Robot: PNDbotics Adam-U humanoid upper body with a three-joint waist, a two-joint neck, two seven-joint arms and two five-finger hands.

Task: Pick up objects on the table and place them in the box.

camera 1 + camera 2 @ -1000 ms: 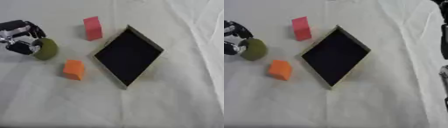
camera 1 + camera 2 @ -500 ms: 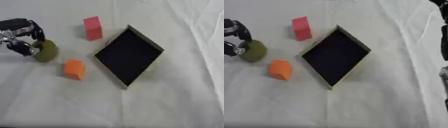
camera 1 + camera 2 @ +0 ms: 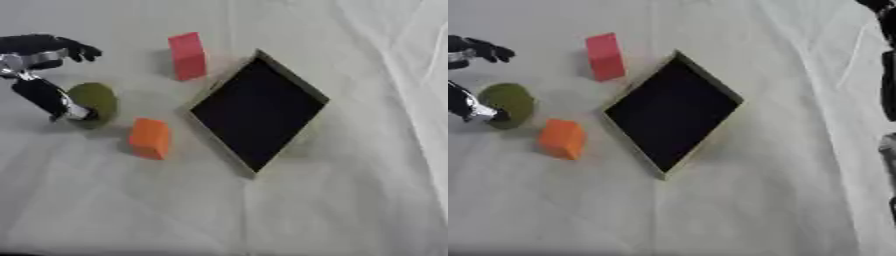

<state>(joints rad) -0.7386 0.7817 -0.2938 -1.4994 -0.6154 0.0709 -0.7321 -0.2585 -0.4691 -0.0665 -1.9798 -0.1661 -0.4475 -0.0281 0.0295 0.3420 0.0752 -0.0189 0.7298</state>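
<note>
My left hand point(image 3: 44, 75) has opened up in the last second: a moment ago the fingers were curled down over the top of the olive ball point(image 3: 93, 100), and now they are spread and lifted off it, pointing away past its far side, while the thumb still reaches down and ends against the ball's near-left edge. So I have hold of nothing. The ball sits on the cloth just under and to the right of the hand, a little nearer to me than it was before.

For the task this reads to me as a grasp let go or being reset, not a lift; nothing has gone into the box point(image 3: 257, 112) yet, and its dark inside looks empty. The box lies well to the right of the hand, beyond the orange block point(image 3: 150, 138), which is just past the ball on the near-right, and the red block point(image 3: 187, 55), which stands further off on the far-right.

I judge I need to close round the ball again before carrying it across. My right arm shows only as a dark strip at the right eye view's edge; its hand I cannot see.
</note>
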